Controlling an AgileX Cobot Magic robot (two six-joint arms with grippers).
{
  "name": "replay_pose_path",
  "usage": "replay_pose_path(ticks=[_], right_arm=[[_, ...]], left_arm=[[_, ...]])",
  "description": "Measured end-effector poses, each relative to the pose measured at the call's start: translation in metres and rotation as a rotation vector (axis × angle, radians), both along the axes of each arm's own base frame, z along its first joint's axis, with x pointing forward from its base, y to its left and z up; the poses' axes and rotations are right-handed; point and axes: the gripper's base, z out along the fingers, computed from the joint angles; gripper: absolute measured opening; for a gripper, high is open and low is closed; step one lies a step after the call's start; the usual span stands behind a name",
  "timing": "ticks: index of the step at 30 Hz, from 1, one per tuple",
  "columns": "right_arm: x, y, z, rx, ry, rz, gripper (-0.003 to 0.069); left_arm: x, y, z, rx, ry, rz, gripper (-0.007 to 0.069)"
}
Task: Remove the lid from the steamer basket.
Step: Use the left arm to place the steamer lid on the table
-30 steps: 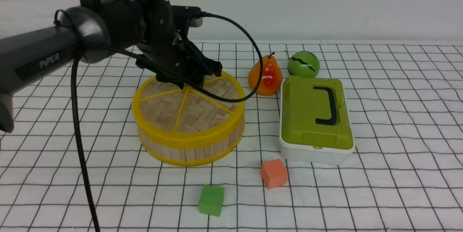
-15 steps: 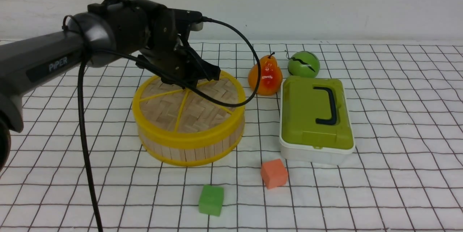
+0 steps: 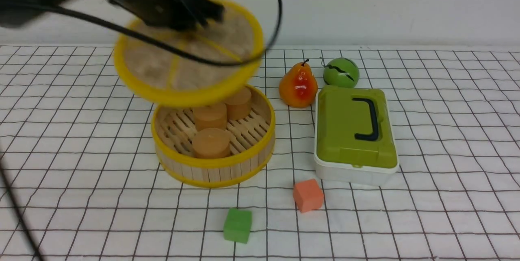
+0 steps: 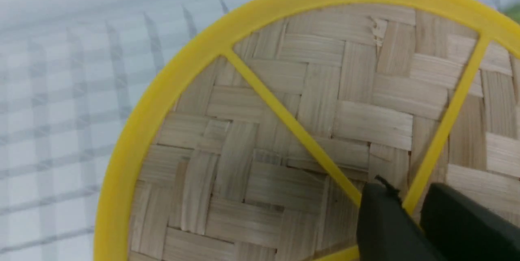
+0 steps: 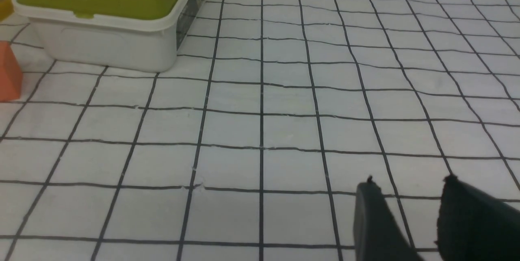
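Note:
The lid (image 3: 162, 66), a woven bamboo disc with a yellow rim and spokes, hangs tilted in the air above and left of the steamer basket (image 3: 213, 165). My left gripper (image 3: 203, 17) is shut on one yellow spoke near the hub; the left wrist view shows its black fingers (image 4: 382, 220) either side of that spoke on the lid (image 4: 284, 90). The basket stands uncovered on the cloth with three tan cylinders (image 3: 211, 142) on its slatted floor. My right gripper (image 5: 409, 183) is open and holds nothing above the gridded cloth; the front view does not show it.
Right of the basket lie an orange pear (image 3: 298, 84), a green ball (image 3: 341, 72) and a white box with a green top (image 3: 355, 127). An orange cube (image 3: 308, 194) and a green cube (image 3: 237, 224) sit nearer the front. My left arm's black cable (image 3: 162, 45) loops across the lid.
My left gripper shut on the lid's spoke, then rose up and to the left with the lid. The basket is now uncovered, showing the tan cylinders.

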Motion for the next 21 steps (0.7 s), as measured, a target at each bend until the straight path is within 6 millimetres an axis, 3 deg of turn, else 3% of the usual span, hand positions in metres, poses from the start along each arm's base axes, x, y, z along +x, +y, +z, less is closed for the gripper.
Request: replay_pose_path(ticks=[1,2,4,5,6,7,8,12,13,14,15,16,17,20,21], right_arm=[[0.0,0.0,0.0,0.0,0.0,0.0,0.0239],[0.0,0.0,0.0,0.0,0.0,0.0,0.0239],[0.0,0.0,0.0,0.0,0.0,0.0,0.0239],[0.0,0.0,0.0,0.0,0.0,0.0,0.0239],[0.0,0.0,0.0,0.0,0.0,0.0,0.0239],[0.0,0.0,0.0,0.0,0.0,0.0,0.0239],[0.0,0.0,0.0,0.0,0.0,0.0,0.0239],[0.0,0.0,0.0,0.0,0.0,0.0,0.0239],[0.0,0.0,0.0,0.0,0.0,0.0,0.0239],[0.0,0.0,0.0,0.0,0.0,0.0,0.0239],[0.0,0.0,0.0,0.0,0.0,0.0,0.0239],[0.0,0.0,0.0,0.0,0.0,0.0,0.0239],[0.0,0.0,0.0,0.0,0.0,0.0,0.0239],[0.0,0.0,0.0,0.0,0.0,0.0,0.0239],[0.0,0.0,0.0,0.0,0.0,0.0,0.0239]], left_arm=[[-0.003,0.016,0.011,-0.001,-0.021,0.039,0.0104],[-0.003,0.019,0.011,0.0,-0.02,0.048,0.0104],[-0.003,0.054,0.018,0.001,-0.021,0.144,0.0104],[0.0,0.076,0.013,0.004,-0.001,0.206,0.0104],[0.0,0.079,0.012,0.005,0.003,0.214,0.0104],[0.003,0.1,0.0,0.006,0.037,0.269,0.0104],[0.004,0.105,-0.005,0.003,0.047,0.283,0.0104],[0.02,0.151,-0.073,-0.044,0.122,0.401,0.0104],[0.022,0.152,-0.075,-0.049,0.116,0.404,0.0104],[0.029,0.159,-0.102,-0.078,0.15,0.437,0.0104],[0.034,0.161,-0.118,-0.098,0.169,0.454,0.0104],[0.035,0.161,-0.121,-0.101,0.177,0.457,0.0104],[0.042,0.162,-0.143,-0.126,0.213,0.48,0.0104],[0.052,0.161,-0.176,-0.152,0.262,0.502,0.0104],[0.053,0.161,-0.177,-0.152,0.264,0.502,0.0104]])
